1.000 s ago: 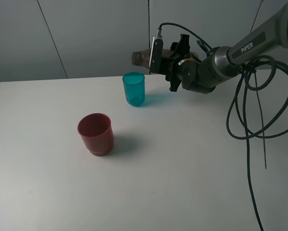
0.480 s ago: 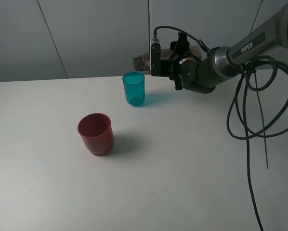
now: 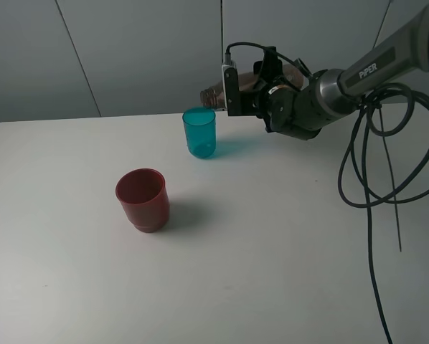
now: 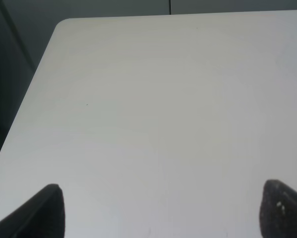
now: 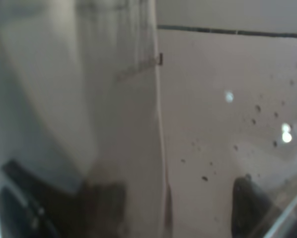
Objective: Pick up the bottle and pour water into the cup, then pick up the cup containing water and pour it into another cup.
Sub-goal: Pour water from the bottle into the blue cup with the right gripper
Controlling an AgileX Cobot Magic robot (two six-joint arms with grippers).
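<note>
My right gripper (image 3: 260, 87) is shut on the bottle (image 3: 213, 92), a tinted clear bottle held nearly level, its open neck pointing left above and just behind the teal cup (image 3: 199, 132). The teal cup stands upright on the white table (image 3: 272, 244). The dark-red cup (image 3: 143, 198) stands upright to the front left of it. In the right wrist view the bottle (image 5: 113, 99) fills the frame, blurred, between dark fingers (image 5: 245, 201). My left gripper (image 4: 163, 218) is open and empty over bare table; it is out of the exterior view.
Black cables (image 3: 372, 165) hang from the right arm over the table's right side. The table's back left corner (image 4: 64, 25) shows in the left wrist view. A grey panelled wall stands behind the table.
My right wrist has rolled, turning the held bottle, and its neck has shifted slightly right and down. Both cups and the left gripper are unmoved.
</note>
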